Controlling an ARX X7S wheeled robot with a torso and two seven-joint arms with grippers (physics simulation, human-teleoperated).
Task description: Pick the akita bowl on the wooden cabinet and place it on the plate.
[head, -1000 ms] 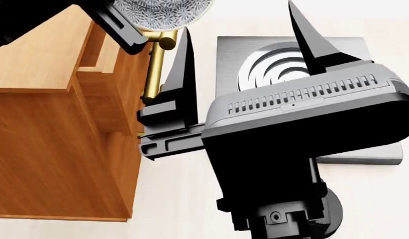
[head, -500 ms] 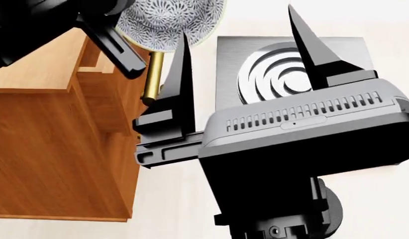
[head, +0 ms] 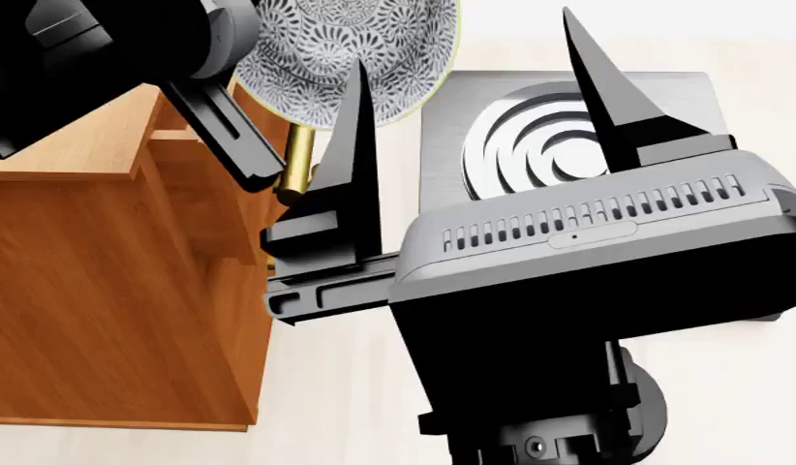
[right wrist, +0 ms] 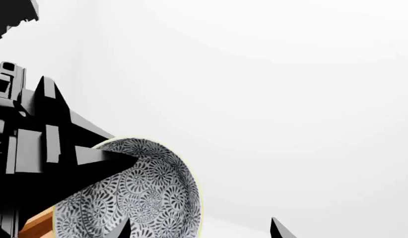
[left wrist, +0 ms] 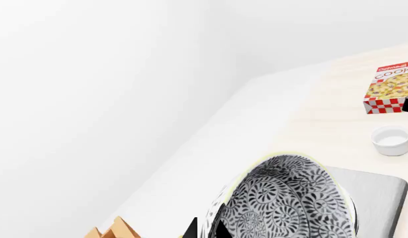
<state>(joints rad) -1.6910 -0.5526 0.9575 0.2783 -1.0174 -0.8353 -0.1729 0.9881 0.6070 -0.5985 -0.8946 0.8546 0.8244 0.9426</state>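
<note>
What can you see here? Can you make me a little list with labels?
bowl: black-and-white patterned, held up by the left gripper, off the cabinet
cabinet: orange-brown wood, brass handle, at the head view's left
stove: grey square with spiral burner, partly under the bowl's edge
right gripper: open and empty, above the stove
cookie box: red and yellow, on the table
small cup: white, near the box
plate: not in view
</note>
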